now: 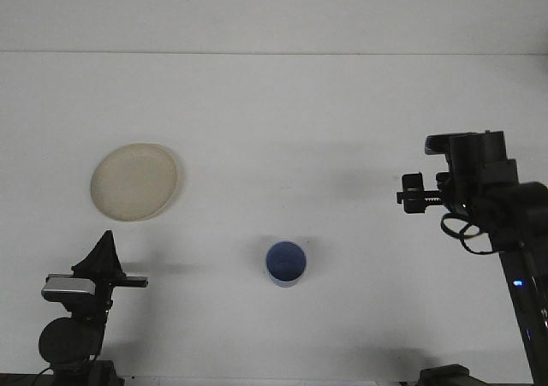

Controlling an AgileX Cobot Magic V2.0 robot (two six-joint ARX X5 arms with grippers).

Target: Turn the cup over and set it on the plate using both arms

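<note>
A white table carries a cream plate and an upright blue cup.

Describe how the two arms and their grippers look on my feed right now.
Both are matte black. The right arm carries looped black cables and a small blue light; its right gripper has a toothed rail. The left gripper tapers to a point above a grey bar.

Even, soft overhead light, white table bright but slightly grey; faint diffuse shadows beside blue cup and cream plate; dark arms lose detail to black; mild softness overall, no glare
</note>
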